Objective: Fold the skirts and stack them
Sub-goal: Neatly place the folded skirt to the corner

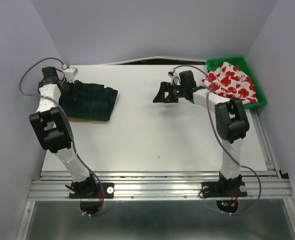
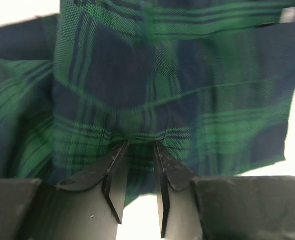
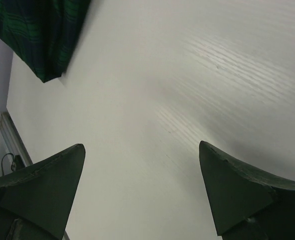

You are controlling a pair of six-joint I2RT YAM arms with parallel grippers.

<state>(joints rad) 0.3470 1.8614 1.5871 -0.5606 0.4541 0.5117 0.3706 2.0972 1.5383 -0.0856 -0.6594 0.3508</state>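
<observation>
The right tool [image 3: 141,146] hangs spread apart over the middle of the tabletop [image 1: 152,135]. Toward the far left corner, the left tool [image 2: 139,143] is part open above the plaid skirt [image 1: 93,102]. The flowered skirt [image 1: 232,82] lies in the bin [image 1: 215,64] at the far right corner.

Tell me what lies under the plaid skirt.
A tan-brown strip of fabric peeks out at the near edge of the plaid skirt. The rest is covered, so its shape cannot be seen.

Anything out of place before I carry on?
Only the floral skirt: it lies crumpled in the green bin, spilling over the bin's left rim. The plaid skirt looks tidy.
</observation>
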